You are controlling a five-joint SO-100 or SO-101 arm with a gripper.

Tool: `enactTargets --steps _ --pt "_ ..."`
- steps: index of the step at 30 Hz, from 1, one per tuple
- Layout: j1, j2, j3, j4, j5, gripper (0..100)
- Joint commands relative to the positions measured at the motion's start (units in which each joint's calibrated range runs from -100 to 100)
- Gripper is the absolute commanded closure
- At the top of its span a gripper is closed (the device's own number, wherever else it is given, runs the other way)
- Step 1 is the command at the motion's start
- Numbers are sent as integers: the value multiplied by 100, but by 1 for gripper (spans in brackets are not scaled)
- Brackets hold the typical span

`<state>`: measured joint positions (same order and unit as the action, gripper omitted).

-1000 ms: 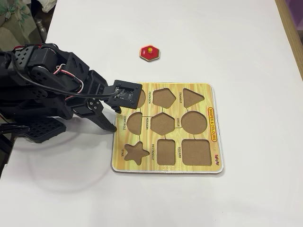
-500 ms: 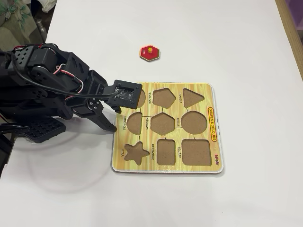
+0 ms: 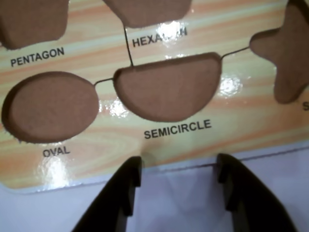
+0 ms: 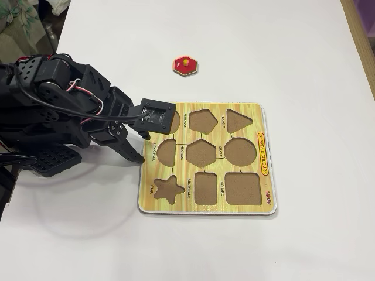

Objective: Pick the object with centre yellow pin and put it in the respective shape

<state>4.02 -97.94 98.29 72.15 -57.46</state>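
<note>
Brown hexagon recess (image 3: 147, 12) cropped above

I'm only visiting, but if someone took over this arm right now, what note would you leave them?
Gripper: open, empty, hovering at the shape board's edge by the semicircle recess.
Red hexagon piece with the yellow knob: lying on the white table, beyond the board, untouched.
Hexagon recess: empty, middle of the board.
Done: nothing yet.
Left: reach the piece, grasp it, seat it in the hexagon recess.
</note>
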Motion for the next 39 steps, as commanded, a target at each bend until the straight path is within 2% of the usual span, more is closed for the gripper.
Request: enactTargets --steps 1,21,36,39 --pt "27 -5 36 261 35 81" --pt "18 296 -360 227 -23 82" --pt "-41 4271 -4101 322 45 82" --pt "-402 5032 -4838 322 45 82"
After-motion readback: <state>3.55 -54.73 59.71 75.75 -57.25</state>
